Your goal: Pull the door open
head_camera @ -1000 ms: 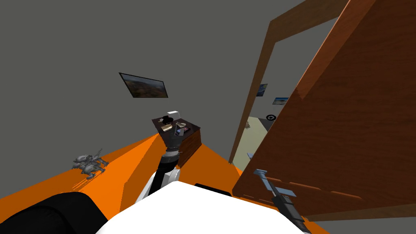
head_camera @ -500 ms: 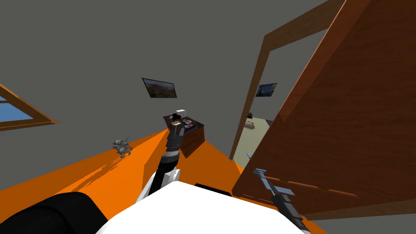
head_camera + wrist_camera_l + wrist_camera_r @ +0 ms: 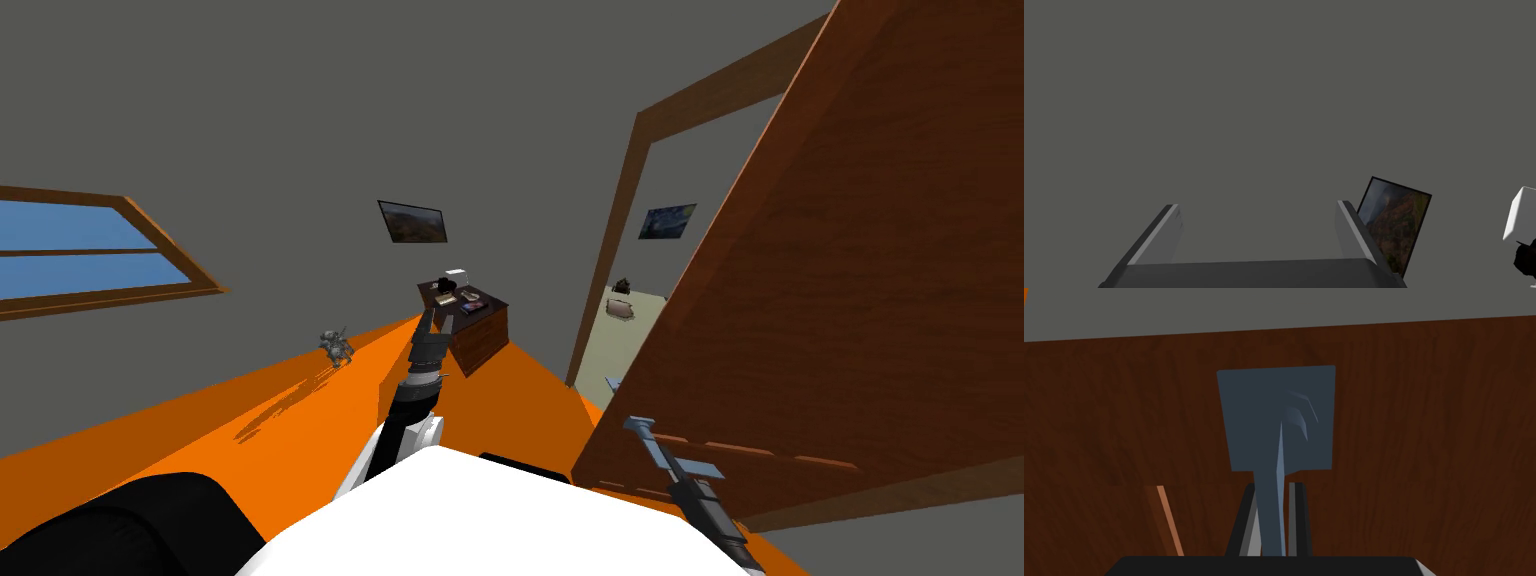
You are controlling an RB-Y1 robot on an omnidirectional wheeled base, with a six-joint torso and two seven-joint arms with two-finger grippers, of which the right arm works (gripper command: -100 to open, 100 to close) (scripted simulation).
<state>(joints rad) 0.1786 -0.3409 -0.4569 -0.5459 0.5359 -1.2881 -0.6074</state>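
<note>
The brown wooden door fills the right side of the head view, standing open from its frame. Its blue-grey handle runs lengthwise down into the right gripper, which is clamped on it at lower centre. The left gripper is spread wide and holds nothing.

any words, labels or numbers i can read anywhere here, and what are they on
No text can be read in any view.
The door and its handle: plain, no writing.
The framed picture: a landscape, no words.
Things on the small table: too small to tell.
</note>
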